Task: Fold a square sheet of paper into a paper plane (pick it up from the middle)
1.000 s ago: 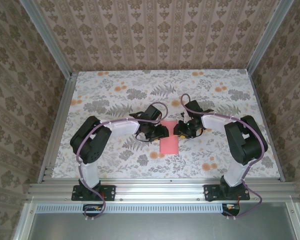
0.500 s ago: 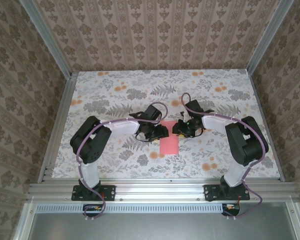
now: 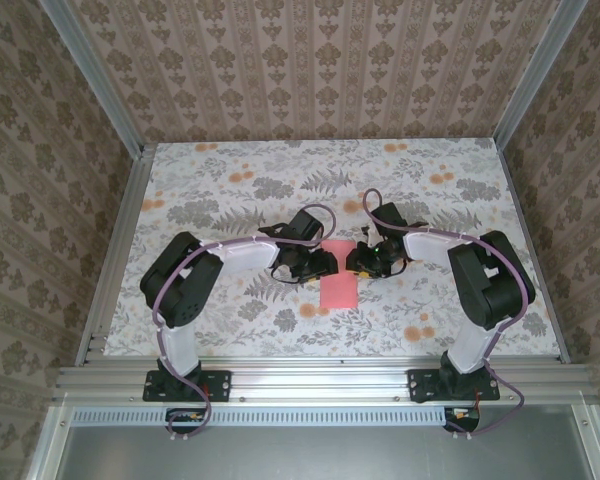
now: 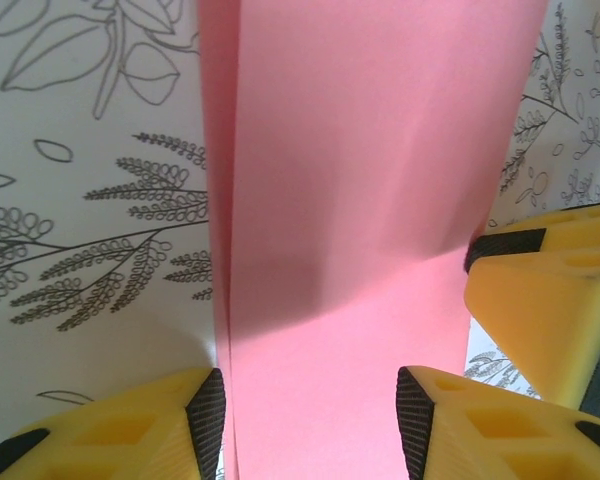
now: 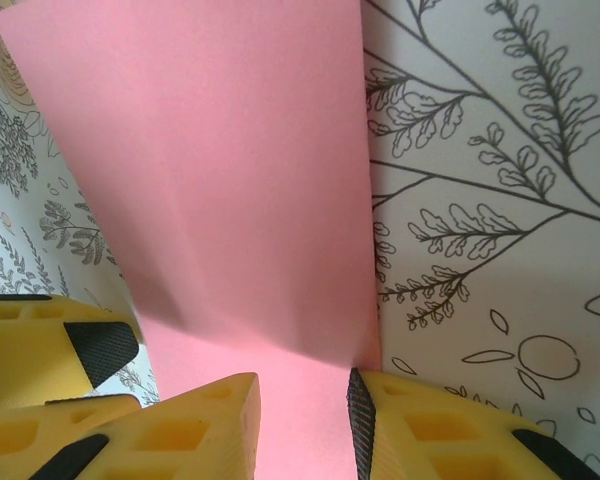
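Observation:
The square sheet of paper [image 3: 338, 282] lies on the table as a narrow pink oblong with a doubled long edge [image 4: 320, 200] [image 5: 210, 170]. No paper plane is in view. My left gripper [image 3: 323, 264] [image 4: 310, 425] is open, low over the sheet's middle, with its left pad at the strip's left edge and its right pad over the paper. My right gripper [image 3: 357, 261] [image 5: 302, 425] faces it from the right, also open but narrower, its right pad at the paper's edge. Pink paper shows flat in both gaps.
The table [image 3: 230, 200] has a grey leaf and orange flower print. Aluminium rails [image 3: 120, 250] line the left, right and near edges, and patterned walls close in the cell. The two grippers' yellow fingers [image 4: 545, 300] [image 5: 40, 350] stand close together over the sheet.

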Controlling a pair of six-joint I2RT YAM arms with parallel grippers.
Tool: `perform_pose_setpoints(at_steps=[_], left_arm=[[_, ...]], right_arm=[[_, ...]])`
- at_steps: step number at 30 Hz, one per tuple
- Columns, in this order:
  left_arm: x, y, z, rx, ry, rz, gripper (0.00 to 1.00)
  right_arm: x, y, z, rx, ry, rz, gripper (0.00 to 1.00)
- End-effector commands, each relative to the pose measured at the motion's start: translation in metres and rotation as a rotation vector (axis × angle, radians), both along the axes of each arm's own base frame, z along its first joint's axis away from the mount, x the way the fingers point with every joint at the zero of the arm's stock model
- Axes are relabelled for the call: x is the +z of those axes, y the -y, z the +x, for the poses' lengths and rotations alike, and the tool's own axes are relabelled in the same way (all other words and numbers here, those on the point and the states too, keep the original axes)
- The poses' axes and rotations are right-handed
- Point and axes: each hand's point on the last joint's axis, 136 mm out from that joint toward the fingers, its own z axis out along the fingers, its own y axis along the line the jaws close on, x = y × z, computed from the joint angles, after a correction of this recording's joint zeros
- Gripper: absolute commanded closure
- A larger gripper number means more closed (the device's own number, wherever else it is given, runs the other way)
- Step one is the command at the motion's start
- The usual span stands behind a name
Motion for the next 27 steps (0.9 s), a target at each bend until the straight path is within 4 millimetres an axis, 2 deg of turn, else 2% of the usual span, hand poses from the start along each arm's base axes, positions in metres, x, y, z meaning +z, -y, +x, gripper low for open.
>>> perform_pose_setpoints(at_steps=[1, 9, 15, 27], left_arm=[[0.013, 0.013, 0.003, -0.012, 0.009, -0.045, 0.48], [0.010, 0.008, 0.001, 0.000, 0.007, -0.021, 0.47], [0.015, 0.003, 0.001, 0.007, 0.023, -0.002, 0.45], [0.013, 0.008, -0.003, 0.002, 0.003, -0.036, 0.46]], right_arm=[[-0.006, 0.002, -0.005, -0.016, -0.027, 0.012, 0.68], [0.012, 0.000, 0.000, -0.029, 0.005, 0.055, 0.66], [0.019, 0.002, -0.001, -0.030, 0.022, 0.051, 0.64], [0.005, 0.004, -0.006, -0.030, -0.008, 0.042, 0.66]])
